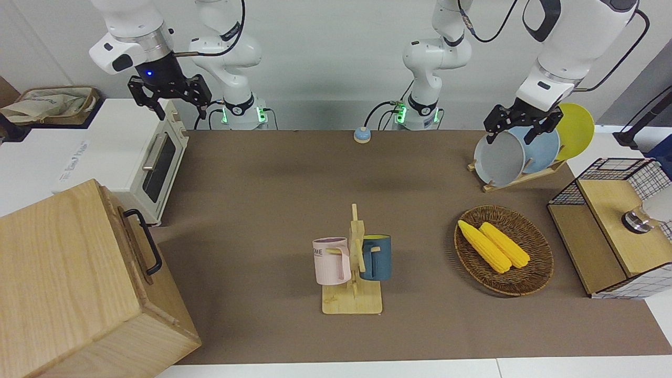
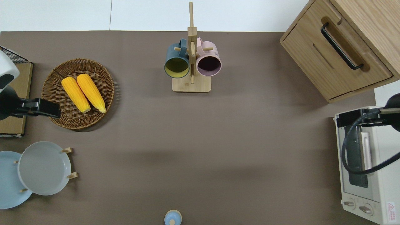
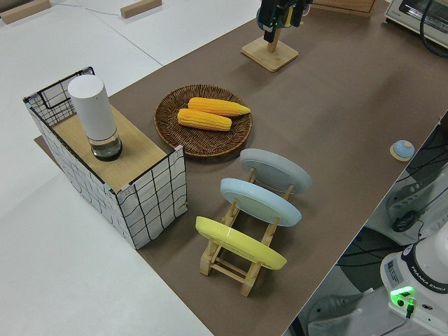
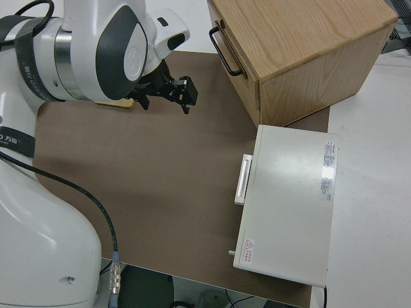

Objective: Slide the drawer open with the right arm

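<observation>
The drawer (image 2: 336, 62) is the light-wood front of the big pale cabinet (image 1: 63, 273) at the right arm's end of the table. It sits flush and shut. Its black loop handle (image 2: 341, 46) also shows in the front view (image 1: 144, 242) and in the right side view (image 4: 225, 50). My right gripper (image 1: 177, 107) is open and empty, up in the air. The overhead view shows it (image 2: 356, 117) over the front top edge of the white toaster oven (image 2: 365, 168), apart from the handle. It also shows in the right side view (image 4: 168, 96). The left arm is parked, and its gripper (image 1: 512, 135) is open.
The toaster oven (image 1: 149, 157) stands beside the cabinet, nearer to the robots. A mug rack (image 1: 353, 294) with a pink and a blue mug stands mid-table. A wicker basket (image 1: 533, 273) with two corn cobs, a plate rack (image 1: 517, 155) and a wire-mesh box (image 1: 604, 247) are at the left arm's end.
</observation>
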You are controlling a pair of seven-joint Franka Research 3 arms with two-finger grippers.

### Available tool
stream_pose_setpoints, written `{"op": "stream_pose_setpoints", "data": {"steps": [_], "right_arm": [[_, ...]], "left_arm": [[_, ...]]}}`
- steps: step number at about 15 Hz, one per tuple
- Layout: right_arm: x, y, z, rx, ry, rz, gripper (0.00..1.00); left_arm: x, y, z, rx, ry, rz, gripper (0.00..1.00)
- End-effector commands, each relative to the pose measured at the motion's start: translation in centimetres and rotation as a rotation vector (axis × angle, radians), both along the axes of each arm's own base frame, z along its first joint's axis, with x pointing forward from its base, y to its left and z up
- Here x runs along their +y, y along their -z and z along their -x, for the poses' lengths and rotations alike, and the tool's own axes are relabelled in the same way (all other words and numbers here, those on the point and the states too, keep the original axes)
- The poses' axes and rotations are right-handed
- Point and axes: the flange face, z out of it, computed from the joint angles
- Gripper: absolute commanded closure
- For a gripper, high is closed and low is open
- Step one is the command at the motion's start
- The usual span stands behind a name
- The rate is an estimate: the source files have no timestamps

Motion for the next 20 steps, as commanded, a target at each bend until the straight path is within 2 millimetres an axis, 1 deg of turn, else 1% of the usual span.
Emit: {"op": "stream_pose_setpoints", "data": {"steps": [1, 4, 6, 12, 15, 17, 19, 20], "right_arm": [[0.1, 0.6, -1.2, 0.018, -0.028, 0.003, 0.015], [0.1, 0.5, -1.2, 0.015, -0.023, -0.007, 0.015], [0.3, -0.1, -1.1, 0.003, -0.028, -0.009, 0.015], [0.3, -0.2, -1.0, 0.004, -0.03, -0.011, 0.015], [0.5, -0.1, -1.0, 0.01, -0.033, 0.006, 0.015], [0.4, -0.6, -0.9, 0.001, -0.032, 0.011, 0.015], [0.1, -0.7, -0.9, 0.001, -0.034, 0.057, 0.015], [1.0, -0.7, -0.8, 0.005, -0.06, 0.088, 0.015]], "left_arm": [[-0.2, -0.5, 0.3, 0.004, -0.005, -0.019, 0.01], [-0.2, -0.6, 0.3, 0.003, -0.005, -0.019, 0.01], [-0.2, -0.6, 0.3, 0.003, -0.005, -0.019, 0.0], [-0.2, -0.6, 0.3, 0.003, -0.005, -0.019, 0.01], [-0.2, -0.6, 0.3, 0.003, -0.005, -0.019, 0.0], [-0.2, -0.5, 0.3, 0.004, -0.005, -0.019, 0.01], [-0.2, -0.5, 0.3, 0.004, -0.005, -0.019, 0.01], [-0.2, -0.6, 0.3, 0.003, -0.005, -0.019, 0.01]]}}
